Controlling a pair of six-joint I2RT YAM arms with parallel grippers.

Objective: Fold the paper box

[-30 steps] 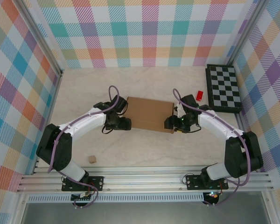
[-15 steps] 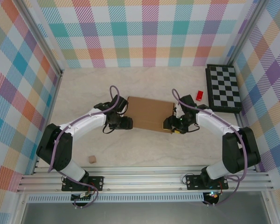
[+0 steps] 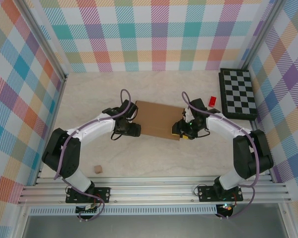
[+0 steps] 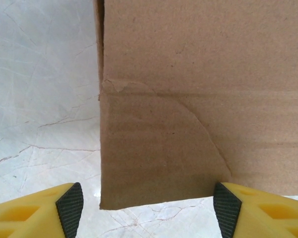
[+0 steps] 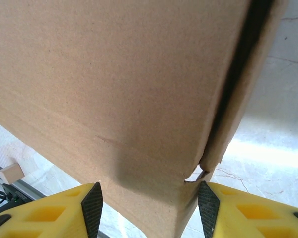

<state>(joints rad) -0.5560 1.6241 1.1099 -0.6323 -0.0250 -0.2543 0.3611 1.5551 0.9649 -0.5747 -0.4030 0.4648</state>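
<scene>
Cardboard box [image 3: 160, 120] sits between both sets of jaws: left gripper [image 4: 146, 208] released, right gripper [image 5: 150, 208] astride a corner, grip unclear. Uneven squeezing might crumple that corner.

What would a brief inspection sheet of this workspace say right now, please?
Surface: pale marbled table, no spills seen.
Job's things: paper box, plain brown cardboard, lies mid-table between the arms; a side flap stands away from it in the right wrist view.
Clutter: tan cube near the front left; small red object beside the checkered board at the far right.
Grippers: left gripper open, fingers straddling the box's edge; right gripper has fingers on either side of a box corner, grip unclear.
Cables: purple cables loop above each wrist, clear of the box.
Surroundings: plaid walls; aluminium rails at the near edge.
</scene>
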